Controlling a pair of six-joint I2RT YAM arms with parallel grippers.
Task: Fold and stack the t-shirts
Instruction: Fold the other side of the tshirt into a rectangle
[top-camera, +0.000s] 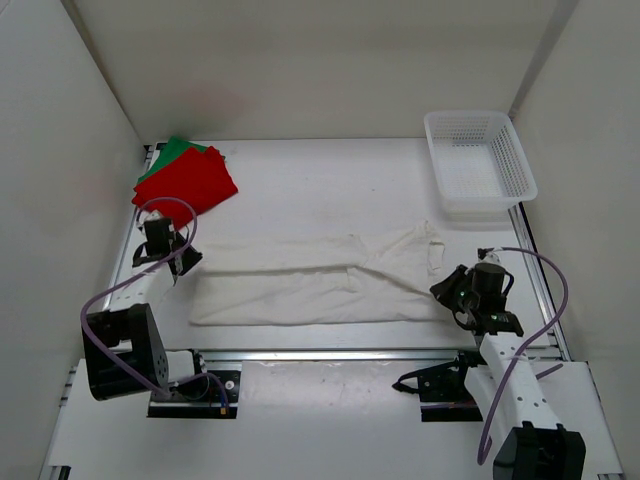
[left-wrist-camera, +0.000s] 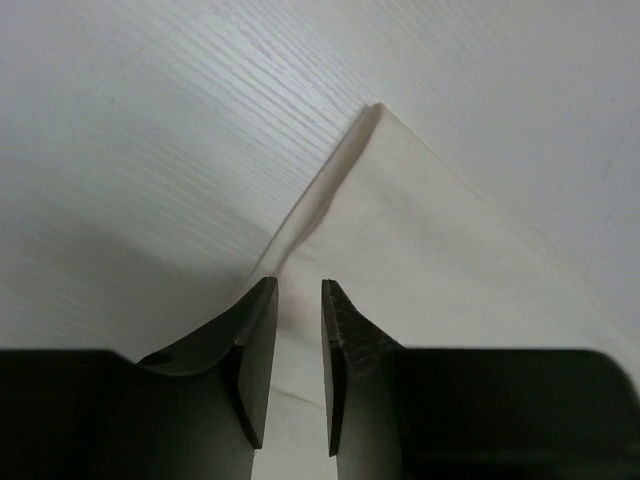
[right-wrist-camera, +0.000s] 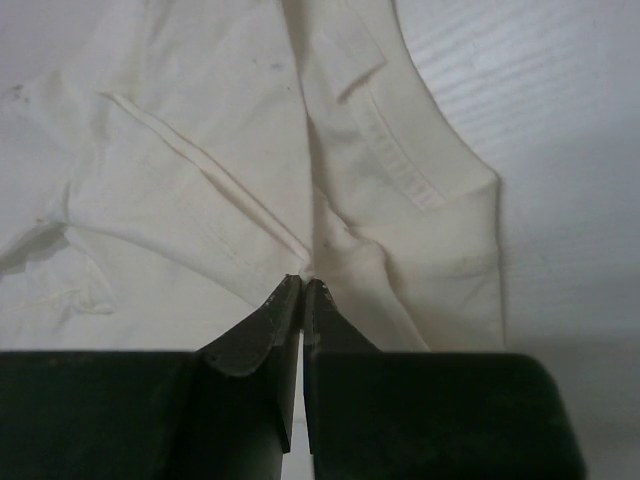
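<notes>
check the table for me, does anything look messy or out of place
Nothing is spilled or damaged. The white t-shirt lies folded lengthwise, but its right end is bunched and wrinkled around the collar. In the far left corner the red t-shirt sits skewed on the green t-shirt, which pokes out behind it.

We find the white cloth t-shirt (top-camera: 300, 285) spread lengthwise across the middle of the white table (top-camera: 320, 190). The left tool (top-camera: 188, 262) sits at its left end and the right tool (top-camera: 445, 291) at its right end. In the far left corner the red cloth t-shirt (top-camera: 195, 183) lies on the green cloth t-shirt (top-camera: 172, 152). The white plastic mesh basket (top-camera: 478, 165) stands at the far right, behind the spread shirt's right end.
</notes>
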